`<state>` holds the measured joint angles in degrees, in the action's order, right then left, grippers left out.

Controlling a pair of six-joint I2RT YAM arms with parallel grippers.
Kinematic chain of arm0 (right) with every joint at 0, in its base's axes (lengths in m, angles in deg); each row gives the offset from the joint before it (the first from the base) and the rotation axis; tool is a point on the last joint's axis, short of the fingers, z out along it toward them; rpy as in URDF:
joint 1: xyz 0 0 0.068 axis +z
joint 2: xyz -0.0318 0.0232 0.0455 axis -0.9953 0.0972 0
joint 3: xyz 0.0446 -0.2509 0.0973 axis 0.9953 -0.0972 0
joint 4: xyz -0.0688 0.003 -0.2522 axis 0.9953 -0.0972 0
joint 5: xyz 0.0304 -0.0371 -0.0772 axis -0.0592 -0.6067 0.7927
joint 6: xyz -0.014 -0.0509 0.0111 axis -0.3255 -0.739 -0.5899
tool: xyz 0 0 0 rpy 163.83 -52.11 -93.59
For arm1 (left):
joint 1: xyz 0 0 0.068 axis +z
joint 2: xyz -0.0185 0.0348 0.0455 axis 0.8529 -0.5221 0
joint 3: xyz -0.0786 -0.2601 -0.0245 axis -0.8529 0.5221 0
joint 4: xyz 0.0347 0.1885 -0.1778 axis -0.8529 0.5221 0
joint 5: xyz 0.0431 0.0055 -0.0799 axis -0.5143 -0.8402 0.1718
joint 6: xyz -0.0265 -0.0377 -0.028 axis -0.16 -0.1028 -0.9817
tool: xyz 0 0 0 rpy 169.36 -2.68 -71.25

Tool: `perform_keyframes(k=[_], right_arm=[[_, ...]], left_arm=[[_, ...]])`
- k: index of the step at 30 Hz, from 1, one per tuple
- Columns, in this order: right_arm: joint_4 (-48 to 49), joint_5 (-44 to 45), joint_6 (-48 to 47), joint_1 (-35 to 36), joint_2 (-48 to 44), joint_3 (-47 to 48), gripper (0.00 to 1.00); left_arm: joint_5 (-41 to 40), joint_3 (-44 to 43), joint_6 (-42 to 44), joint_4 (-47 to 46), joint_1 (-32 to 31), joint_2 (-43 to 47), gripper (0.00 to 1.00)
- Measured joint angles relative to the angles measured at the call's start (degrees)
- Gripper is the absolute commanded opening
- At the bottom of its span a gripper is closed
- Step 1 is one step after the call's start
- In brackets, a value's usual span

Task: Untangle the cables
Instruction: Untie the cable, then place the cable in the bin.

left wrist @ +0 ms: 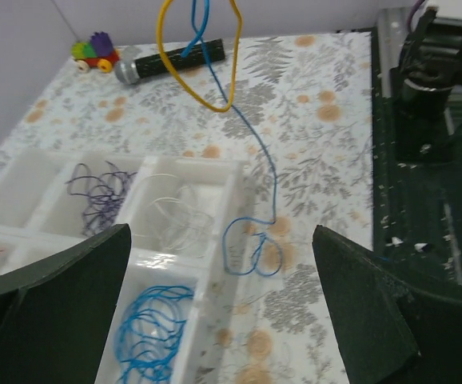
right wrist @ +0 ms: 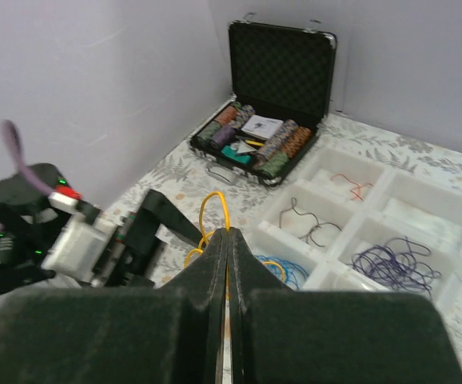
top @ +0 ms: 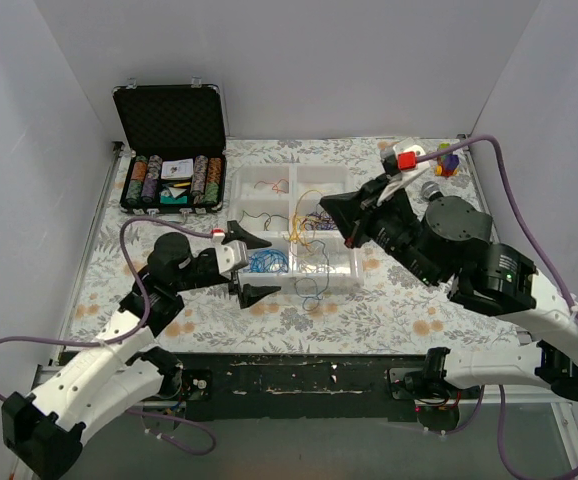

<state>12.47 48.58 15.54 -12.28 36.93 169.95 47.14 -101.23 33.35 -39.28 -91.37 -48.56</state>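
My right gripper (top: 323,204) (right wrist: 228,230) is shut on a yellow cable (right wrist: 213,210) and holds it above the white compartment tray (top: 269,200). In the left wrist view the yellow loop (left wrist: 207,80) hangs in the air with a blue cable (left wrist: 264,164) threaded through it. The blue cable's lower end hangs curled in the air above the tray's near edge. My left gripper (top: 269,267) (left wrist: 221,240) is open and empty, high above the tray's near left corner. Sorted cables lie in the tray: blue (left wrist: 147,328), purple (left wrist: 95,192), clear (left wrist: 175,212), red (right wrist: 351,186), black (right wrist: 311,224).
An open black case of poker chips (top: 172,170) stands at the back left. A microphone (left wrist: 167,62) and a small colourful toy (left wrist: 93,52) lie at the back right. White walls close in the floral table on three sides.
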Motion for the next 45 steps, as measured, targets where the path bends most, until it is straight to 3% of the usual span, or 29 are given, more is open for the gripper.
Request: perform_keyframes(k=[3, 12, 14, 16, 18, 19, 24, 32, 41, 45], right_arm=[[2.1, -3.2, 0.4, 0.0, 3.0, 2.3, 0.01], [7.8, -9.6, 0.4, 0.0, 8.7, 9.0, 0.01], [8.5, -10.5, 0.5, 0.0, 9.4, 9.7, 0.01], [9.0, -11.3, 0.6, 0.0, 10.0, 10.1, 0.01], [9.1, -11.6, 0.6, 0.0, 10.1, 10.1, 0.01], [9.1, -11.6, 0.5, 0.0, 10.1, 10.1, 0.01], [9.0, -9.2, -1.0, 0.0, 9.1, 10.2, 0.01], [8.9, -0.1, -7.8, 0.0, 7.9, 16.0, 0.01], [11.8, 10.1, -19.8, -0.6, 11.2, 23.0, 0.01], [10.0, 3.9, -17.6, -11.3, 17.9, 28.3, 0.01]], left_arm=[[1.6, 1.8, -7.6, -4.2, -1.5, -3.0, 0.98], [3.3, 2.2, -19.6, -17.3, -4.5, -13.3, 0.97], [3.3, 2.2, -21.5, -19.7, -4.5, -15.3, 0.81], [3.4, 2.2, -22.8, -21.3, -4.6, -16.0, 0.54], [3.7, 2.2, -23.3, -22.2, -4.7, -16.0, 0.25], [3.8, 2.3, -23.6, -22.3, -4.8, -15.8, 0.0], [3.3, 3.2, -20.8, -19.4, -4.8, -11.5, 0.0], [-0.7, 10.6, -14.3, -8.4, -4.8, 4.9, 0.0], [-7.4, 13.5, -0.4, 8.6, -4.9, 15.3, 0.0], [-10.3, 13.2, 4.9, 13.7, -4.9, 17.9, 0.0]])
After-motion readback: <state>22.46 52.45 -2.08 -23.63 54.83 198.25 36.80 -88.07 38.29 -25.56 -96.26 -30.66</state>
